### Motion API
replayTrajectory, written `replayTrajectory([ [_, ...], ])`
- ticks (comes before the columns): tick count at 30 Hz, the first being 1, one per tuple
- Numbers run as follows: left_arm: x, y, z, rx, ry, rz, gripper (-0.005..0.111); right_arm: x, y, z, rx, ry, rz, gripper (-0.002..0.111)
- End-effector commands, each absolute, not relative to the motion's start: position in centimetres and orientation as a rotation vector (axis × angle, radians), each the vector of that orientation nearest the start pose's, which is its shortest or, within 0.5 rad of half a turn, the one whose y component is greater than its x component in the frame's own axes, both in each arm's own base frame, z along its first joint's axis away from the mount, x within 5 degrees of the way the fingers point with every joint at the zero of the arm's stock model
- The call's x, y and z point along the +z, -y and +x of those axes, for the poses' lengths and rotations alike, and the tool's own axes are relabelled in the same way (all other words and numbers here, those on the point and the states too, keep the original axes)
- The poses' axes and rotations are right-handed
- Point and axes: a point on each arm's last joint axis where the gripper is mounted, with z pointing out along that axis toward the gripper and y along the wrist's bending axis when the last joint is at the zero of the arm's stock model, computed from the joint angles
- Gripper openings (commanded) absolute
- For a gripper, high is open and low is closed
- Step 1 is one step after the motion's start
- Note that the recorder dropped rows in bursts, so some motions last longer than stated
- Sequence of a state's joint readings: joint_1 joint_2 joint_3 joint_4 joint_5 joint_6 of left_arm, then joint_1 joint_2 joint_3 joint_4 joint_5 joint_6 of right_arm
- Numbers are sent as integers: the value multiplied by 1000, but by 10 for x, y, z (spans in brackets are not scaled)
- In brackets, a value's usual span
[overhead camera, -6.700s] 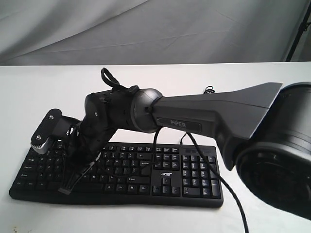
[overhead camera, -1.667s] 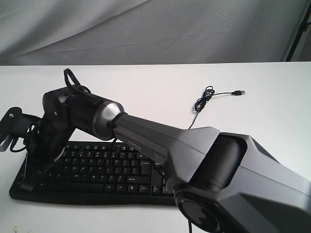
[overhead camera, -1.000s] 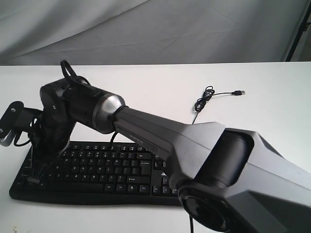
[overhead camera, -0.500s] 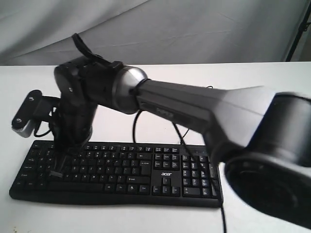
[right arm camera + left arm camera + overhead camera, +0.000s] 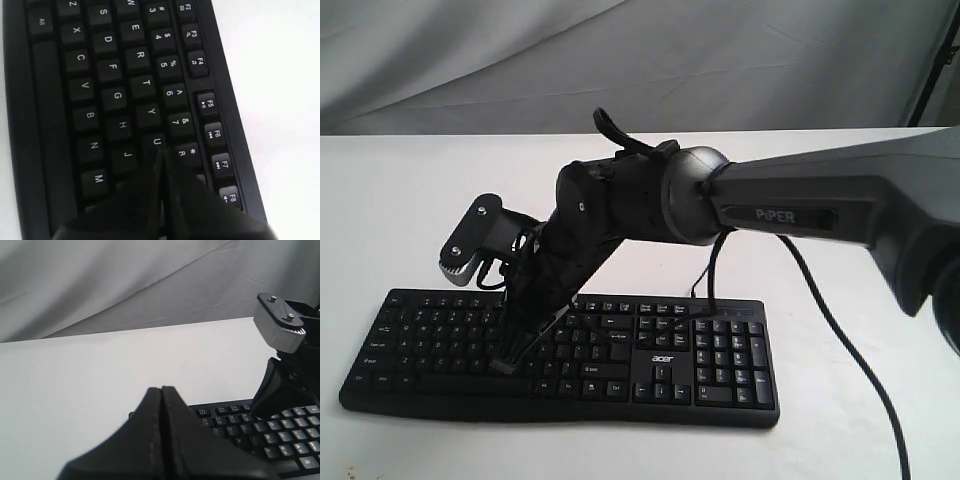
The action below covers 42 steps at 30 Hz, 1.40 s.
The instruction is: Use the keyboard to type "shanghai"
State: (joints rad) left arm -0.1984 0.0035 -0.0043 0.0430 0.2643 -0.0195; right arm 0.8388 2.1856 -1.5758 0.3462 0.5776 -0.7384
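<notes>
The wide black keyboard [image 5: 650,372] with white key legends and a white acer logo lies flat, its number pad on the right arm's side.

Soft, even light fills all three views. The white surface [image 5: 410,200] is almost washed out, with only a faint shadow along the front edge of the keyboard [image 5: 710,365]. Close to the wrist cameras, the left tool [image 5: 161,391] and right tool [image 5: 160,159] are dark, blurred masses.
</notes>
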Motion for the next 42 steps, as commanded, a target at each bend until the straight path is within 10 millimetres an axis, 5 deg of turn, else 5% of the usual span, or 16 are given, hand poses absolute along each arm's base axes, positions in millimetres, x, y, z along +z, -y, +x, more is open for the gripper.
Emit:
replayTrajectory([
  [1, 190, 10, 54, -124, -1735, 185, 0, 139, -356, 303, 415, -2106, -1622, 0],
  [32, 190, 10, 54, -124, -1735, 185, 0, 116, -353, 306, 400, -2152, -1641, 0],
  [42, 190, 10, 54, -124, -1735, 185, 0, 179, -347, 304, 352, -2024, -1630, 0],
])
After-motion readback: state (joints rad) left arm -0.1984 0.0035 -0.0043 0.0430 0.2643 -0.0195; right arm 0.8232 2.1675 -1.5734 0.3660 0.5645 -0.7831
